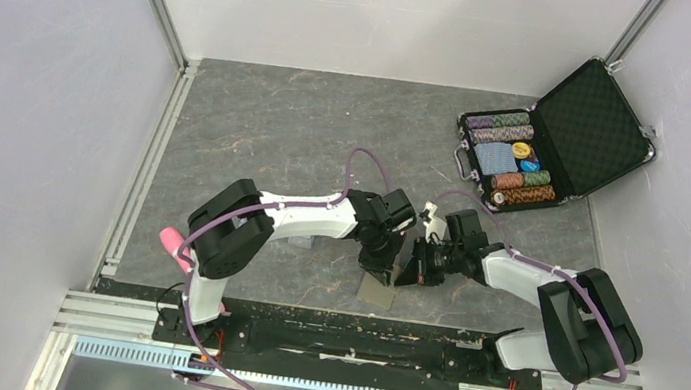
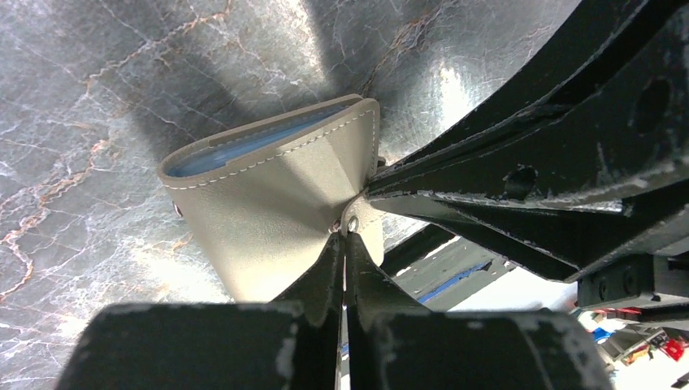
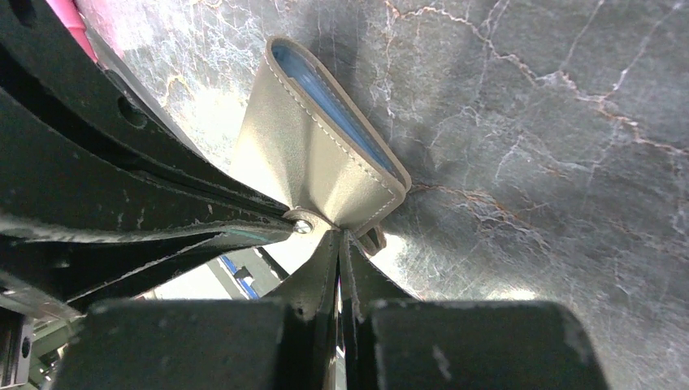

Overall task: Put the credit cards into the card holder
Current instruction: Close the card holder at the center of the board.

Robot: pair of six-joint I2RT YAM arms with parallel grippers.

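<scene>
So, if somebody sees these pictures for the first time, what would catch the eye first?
First, the folded olive-tan card holder at the middle of the table, near its front edge: the jaws of the left arm and the right arm are both shut on one corner of it. Then the open black poker-chip case in the far right corner, with its colourful chips.

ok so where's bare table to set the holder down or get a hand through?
Free: the far-left table, between the left rail and the left arm, and the far centre, left of the poker chip case. Crowded: near centre, where the left gripper and right gripper both pinch the card holder; the far-right corner holds the case.
</scene>
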